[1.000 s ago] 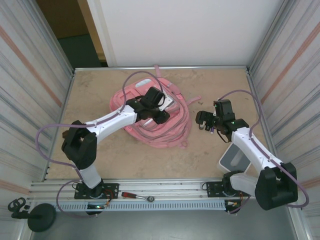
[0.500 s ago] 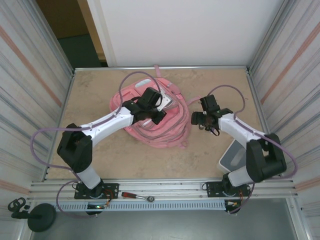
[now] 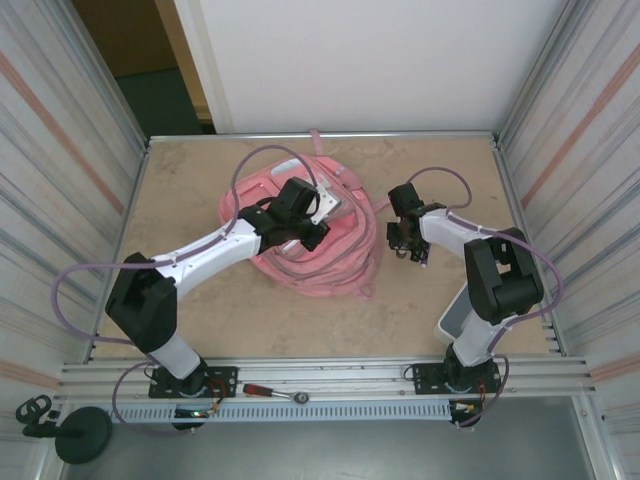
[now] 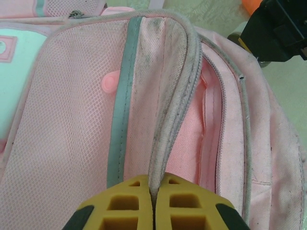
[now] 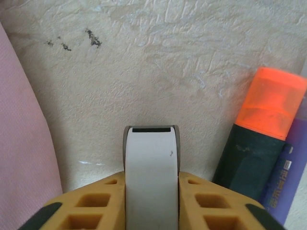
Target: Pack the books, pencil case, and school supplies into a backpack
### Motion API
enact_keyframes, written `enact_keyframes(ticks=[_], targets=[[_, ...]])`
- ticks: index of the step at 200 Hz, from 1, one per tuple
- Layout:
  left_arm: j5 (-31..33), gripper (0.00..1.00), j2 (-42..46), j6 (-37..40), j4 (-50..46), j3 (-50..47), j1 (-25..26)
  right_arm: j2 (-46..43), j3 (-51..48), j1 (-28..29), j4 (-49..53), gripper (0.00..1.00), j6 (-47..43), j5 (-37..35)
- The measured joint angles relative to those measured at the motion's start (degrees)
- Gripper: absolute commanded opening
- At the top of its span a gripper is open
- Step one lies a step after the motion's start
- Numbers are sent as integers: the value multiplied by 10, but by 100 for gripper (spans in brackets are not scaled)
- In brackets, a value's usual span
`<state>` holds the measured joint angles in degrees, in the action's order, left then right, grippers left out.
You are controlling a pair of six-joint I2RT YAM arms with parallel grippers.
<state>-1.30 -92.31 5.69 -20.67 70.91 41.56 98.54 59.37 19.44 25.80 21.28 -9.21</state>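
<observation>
Pink backpack (image 4: 62,143): soft mesh, grey-trimmed zip rim gaping, mid-table.
Left gripper (image 4: 153,203): fingers pressed on that rim.
Right gripper (image 5: 151,191): pinching white piece (image 5: 151,158).

White arm links (image 3: 205,252), black joints (image 3: 150,300), looping purple cables (image 3: 270,149), yellow tool fingers (image 4: 120,206) with cut-out cells

Pink backpack (image 4: 62,134), white piece (image 5: 151,177), org/blk marker (image 5: 254,148)

Pink backpack (image 4: 67,143), opening rim pinched between closed yellow fingers (image 4: 127,203)
</observation>
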Motion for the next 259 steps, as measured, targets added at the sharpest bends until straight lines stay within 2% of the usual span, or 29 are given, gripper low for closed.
enact_keyframes(ticks=[24, 50, 82, 108, 141, 170, 224, 247, 259], targets=[[-2, 0, 21, -9, 1, -14, -1, -19, -8, 2, 2, 16, -2, 0], [-17, 0, 49, -21, 7, -29, -12, -113, -44, 5, 4, 14, -2, 29], [-38, 0, 73, -40, 13, -32, -31, -259, -84, 13, -26, 13, 11, 135], [-47, 0, 74, -52, 12, -30, -37, -303, -94, 45, -77, 13, 40, 223], [-51, 0, 74, -67, 6, -10, -41, -292, -95, 101, -152, 13, 95, 293], [-63, 0, 72, -85, -9, 24, -53, -238, -93, 120, -233, 13, 161, 334], [-74, 0, 50, -107, -37, 76, -63, -116, -45, 137, -331, 15, 285, 341], [-79, 0, 48, -114, -43, 84, -67, -65, 4, 156, -348, 24, 316, 322], [-79, 0, 48, -119, -46, 86, -69, -40, 30, 168, -356, 37, 328, 309]])
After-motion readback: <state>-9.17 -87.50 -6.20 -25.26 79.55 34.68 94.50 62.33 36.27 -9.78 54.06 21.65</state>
